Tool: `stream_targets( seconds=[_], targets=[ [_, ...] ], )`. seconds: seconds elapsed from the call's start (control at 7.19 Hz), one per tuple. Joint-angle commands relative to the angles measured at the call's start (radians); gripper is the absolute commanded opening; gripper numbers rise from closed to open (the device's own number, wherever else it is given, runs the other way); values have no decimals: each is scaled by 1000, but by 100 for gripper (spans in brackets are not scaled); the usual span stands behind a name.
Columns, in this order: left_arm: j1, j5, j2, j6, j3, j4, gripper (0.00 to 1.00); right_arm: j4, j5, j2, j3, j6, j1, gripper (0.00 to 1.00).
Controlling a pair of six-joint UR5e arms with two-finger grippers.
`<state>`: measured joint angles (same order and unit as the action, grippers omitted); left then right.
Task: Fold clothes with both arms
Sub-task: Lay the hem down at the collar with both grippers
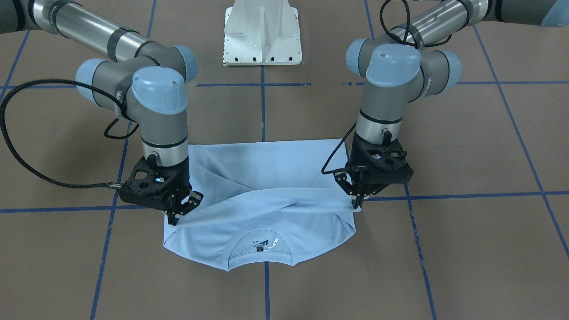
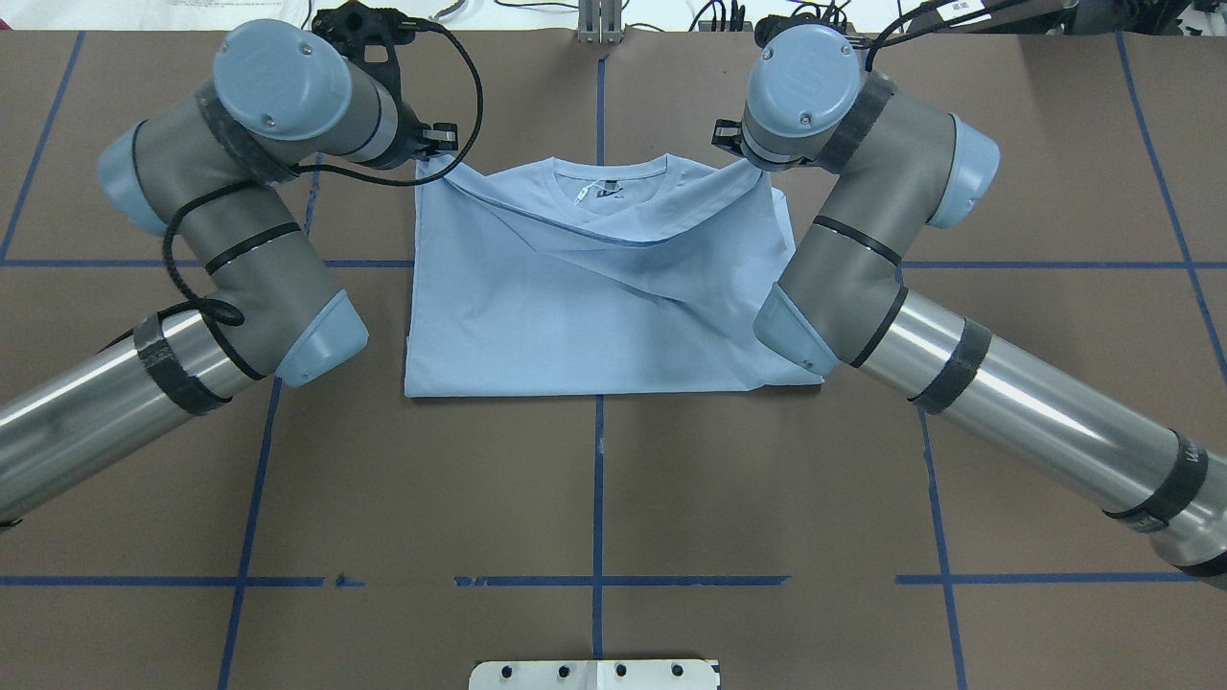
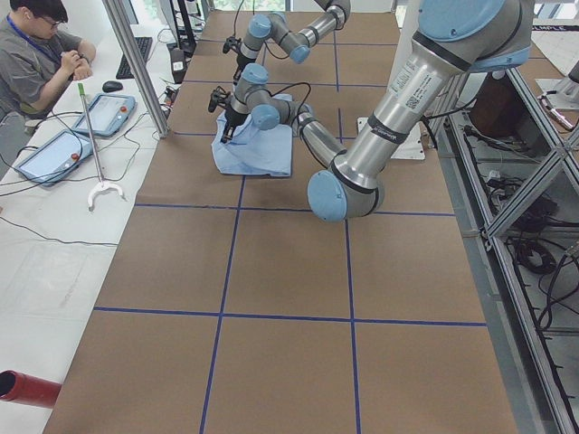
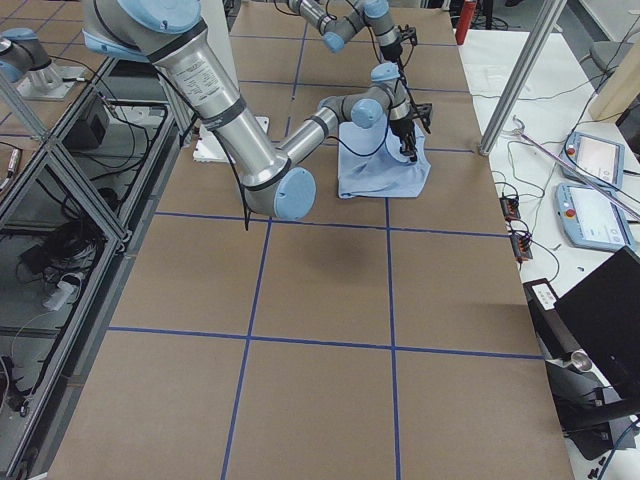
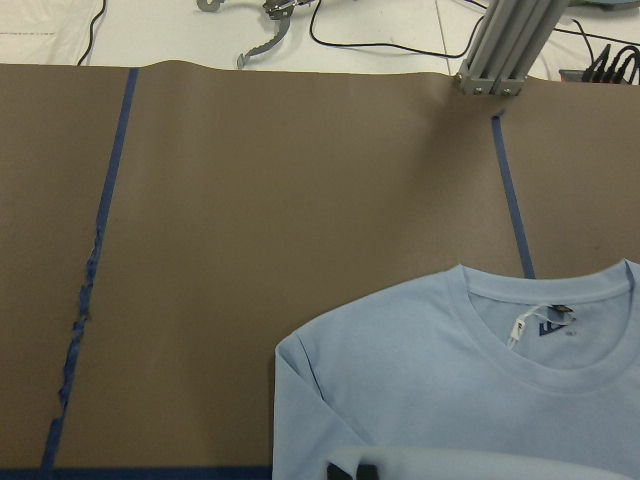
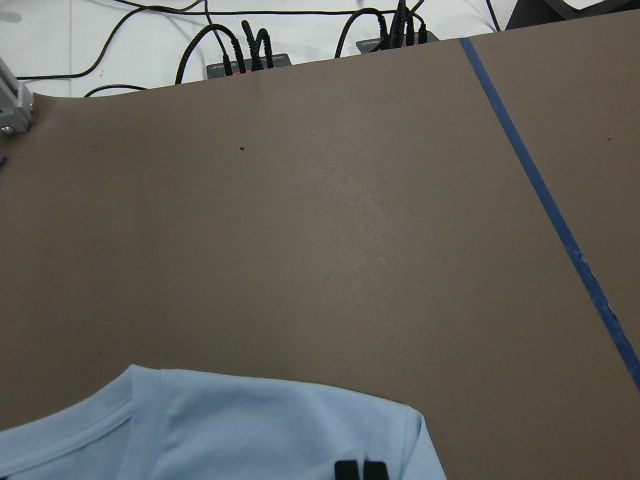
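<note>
The light blue T-shirt [image 1: 266,173] lies flat on the brown table, collar and white neck tag [image 1: 275,242] at the end far from the robot. Its lower part is folded over towards the collar and sags in a diagonal crease between the grippers [image 2: 613,259]. The chest print is hidden. My left gripper [image 1: 357,203] is shut on the folded edge at one shoulder; the left wrist view shows its tips [image 5: 352,472] pinching cloth beside the collar. My right gripper [image 1: 173,218] is shut on the same edge at the other shoulder [image 6: 360,470].
The white pedestal base [image 1: 263,35] stands at the robot's side of the table. Blue tape lines [image 2: 598,498] grid the brown surface. An aluminium post [image 5: 510,45] and cables stand past the far edge. An operator [image 3: 45,54] sits at a side desk with teach pendants.
</note>
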<state>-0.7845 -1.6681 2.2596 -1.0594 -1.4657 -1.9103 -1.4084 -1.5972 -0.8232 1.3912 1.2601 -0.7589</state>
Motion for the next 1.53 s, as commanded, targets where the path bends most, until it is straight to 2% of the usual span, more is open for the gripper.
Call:
stream_targets(
  seconds=[0.0, 0.83, 0.97, 1.11, 1.39],
  targets=[
    [1, 42, 35, 30, 169, -94, 0, 60, 8, 16, -116, -24, -5, 0],
    [25, 41, 32, 49, 188, -102, 0, 62, 8, 23, -110, -45, -20, 0],
    [25, 41, 29, 50, 185, -102, 55, 62, 13, 7, -113, -39, -10, 99],
    [24, 39, 23, 87, 161, -119, 100, 89, 23, 4, -113, -48, -4, 100],
    [34, -1, -119, 113, -79, -135, 100, 111, -1, -26, -59, -146, -11, 100]
  ],
)
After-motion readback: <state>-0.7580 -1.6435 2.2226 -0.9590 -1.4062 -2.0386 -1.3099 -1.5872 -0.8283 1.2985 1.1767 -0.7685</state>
